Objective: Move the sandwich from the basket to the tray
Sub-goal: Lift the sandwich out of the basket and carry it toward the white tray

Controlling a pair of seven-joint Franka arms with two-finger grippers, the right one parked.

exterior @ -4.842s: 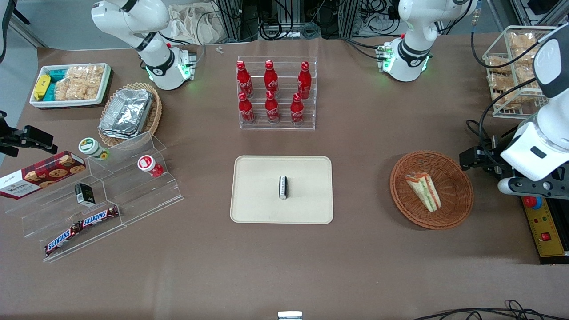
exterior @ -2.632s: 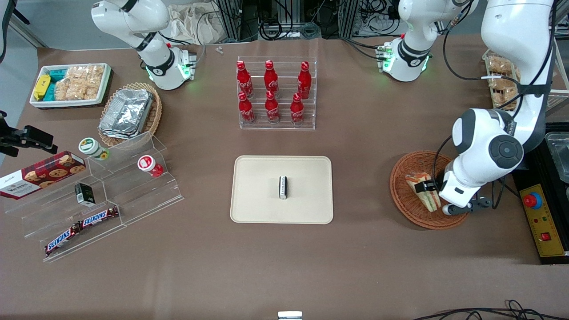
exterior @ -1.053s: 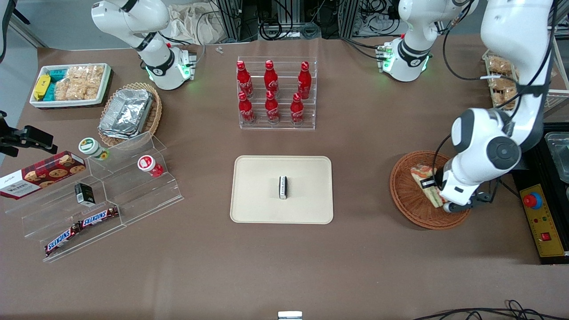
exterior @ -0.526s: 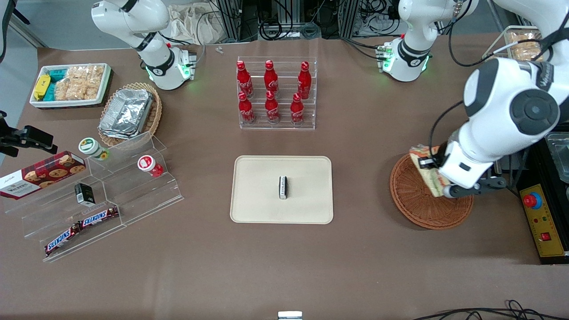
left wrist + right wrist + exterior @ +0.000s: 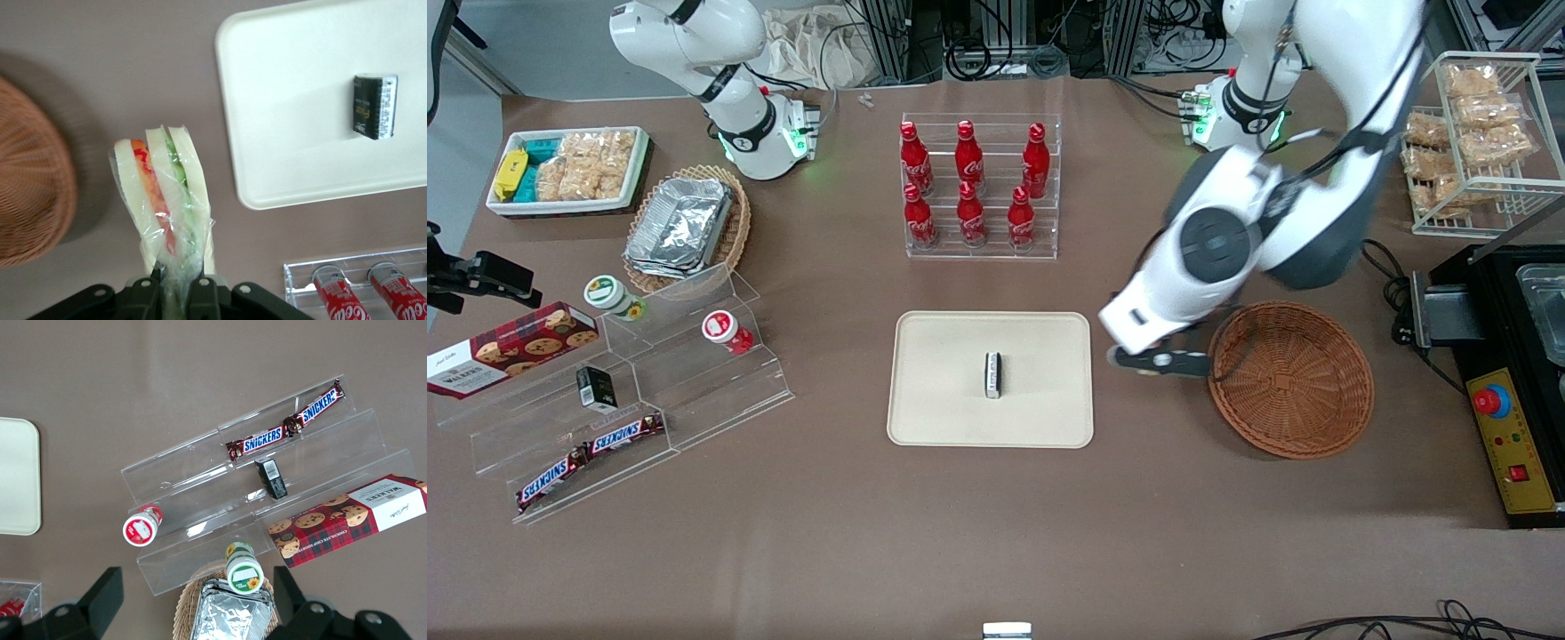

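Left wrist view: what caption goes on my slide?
The gripper holds the wrapped sandwich above the table, between basket and tray.

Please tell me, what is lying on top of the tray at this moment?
On the tray lies only a small dark packet, near its middle. The sandwich is not on it: the gripper holds it above bare table between basket and tray.
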